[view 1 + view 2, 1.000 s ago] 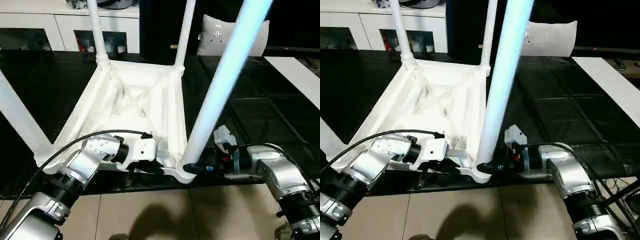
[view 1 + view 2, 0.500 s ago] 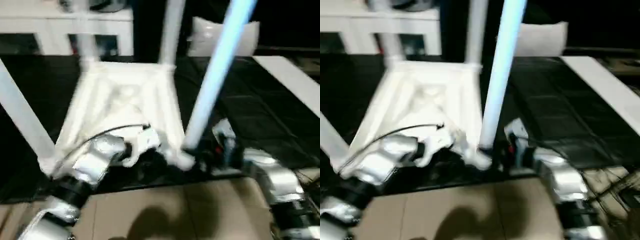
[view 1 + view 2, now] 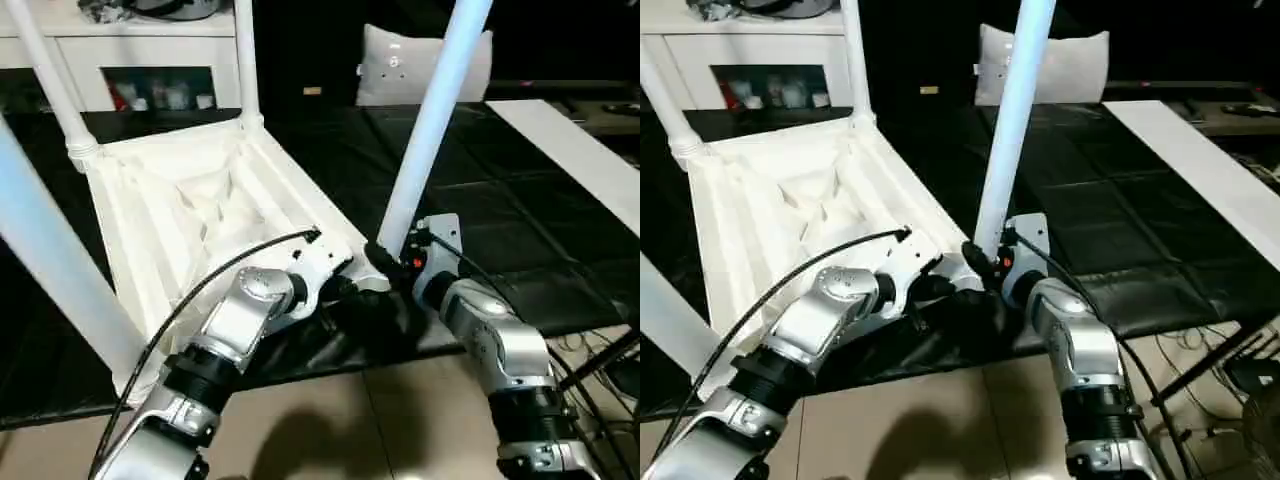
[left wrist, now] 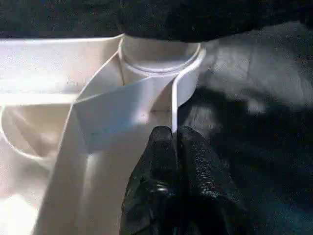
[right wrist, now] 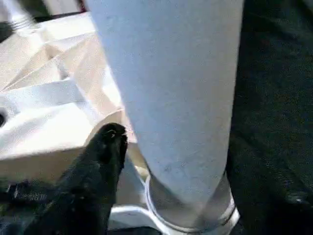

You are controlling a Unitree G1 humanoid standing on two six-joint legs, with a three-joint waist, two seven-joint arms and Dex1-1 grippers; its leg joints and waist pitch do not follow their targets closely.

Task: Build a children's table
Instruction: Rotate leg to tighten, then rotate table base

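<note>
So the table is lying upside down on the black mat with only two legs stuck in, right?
Not quite. The table is upside down on the black mat, but four legs stand in its corners, not two. The left eye view shows them: two at the far corners, one at the near left, and one by the right tool.

left gripper (image 4: 173, 147): jaws pinched together | right gripper (image 3: 383, 262): state unclear
</note>
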